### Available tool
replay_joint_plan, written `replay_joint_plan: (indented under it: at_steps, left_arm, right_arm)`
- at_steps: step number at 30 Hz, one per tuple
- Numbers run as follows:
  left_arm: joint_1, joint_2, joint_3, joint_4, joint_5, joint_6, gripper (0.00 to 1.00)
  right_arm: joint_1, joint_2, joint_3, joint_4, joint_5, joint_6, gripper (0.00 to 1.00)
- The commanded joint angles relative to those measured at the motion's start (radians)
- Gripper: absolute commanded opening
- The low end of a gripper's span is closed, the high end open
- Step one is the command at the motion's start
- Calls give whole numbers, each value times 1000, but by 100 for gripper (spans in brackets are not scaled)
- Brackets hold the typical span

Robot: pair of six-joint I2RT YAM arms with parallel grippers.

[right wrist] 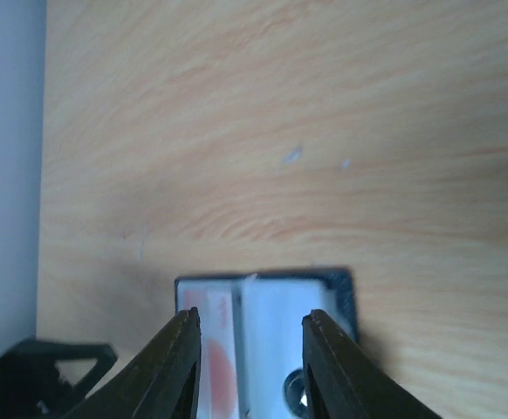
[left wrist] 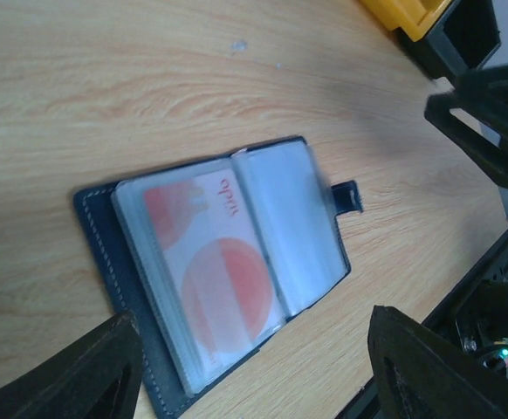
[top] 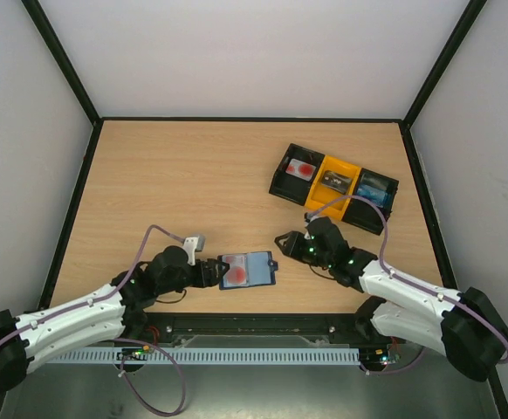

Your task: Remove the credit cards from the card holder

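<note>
The navy card holder [top: 247,271] lies open on the table near the front middle. In the left wrist view the card holder [left wrist: 123,262] shows a pinkish-white card with a red round spot [left wrist: 215,279] inside a clear pocket, with the closing tab [left wrist: 347,197] on the right. My left gripper [top: 209,272] is open at the holder's left edge; in the left wrist view the left gripper [left wrist: 254,384] straddles the holder's near end. My right gripper [top: 286,241] is open, just right of the holder and apart from it. In the right wrist view the right gripper [right wrist: 252,319] frames the holder [right wrist: 276,305].
The black-and-yellow three-compartment tray [top: 282,183] stands at the back right. Its left compartment holds a pinkish card with a red spot [top: 303,168], the yellow middle one a dark item [top: 334,181], and the right one a pale blue item [top: 373,188]. Walls enclose the table.
</note>
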Motion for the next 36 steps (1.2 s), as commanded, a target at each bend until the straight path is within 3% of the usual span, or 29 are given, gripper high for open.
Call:
replay_joint_plan:
  at_steps: [1, 9, 13, 24, 28, 36]
  left_arm:
    - [21, -26, -61, 127, 51, -124, 71]
    - [116, -71, -177, 277, 198, -241, 70]
    - [154, -119, -193, 248, 212, -256, 70]
    - [162, -159, -181, 139, 182, -253, 71]
    - [162, -139, -180, 148, 202, -251, 66]
    - [162, -35, -173, 227, 262, -258, 60]
  right_arm:
    - [111, 14, -22, 100, 57, 74, 33]
    - [301, 225, 84, 142, 121, 67, 32]
    - [374, 329, 149, 125, 169, 53, 32]
    - [435, 532, 212, 130, 173, 56, 27]
    - [444, 575, 216, 103, 216, 55, 26]
    - [446, 586, 148, 156, 248, 73, 4]
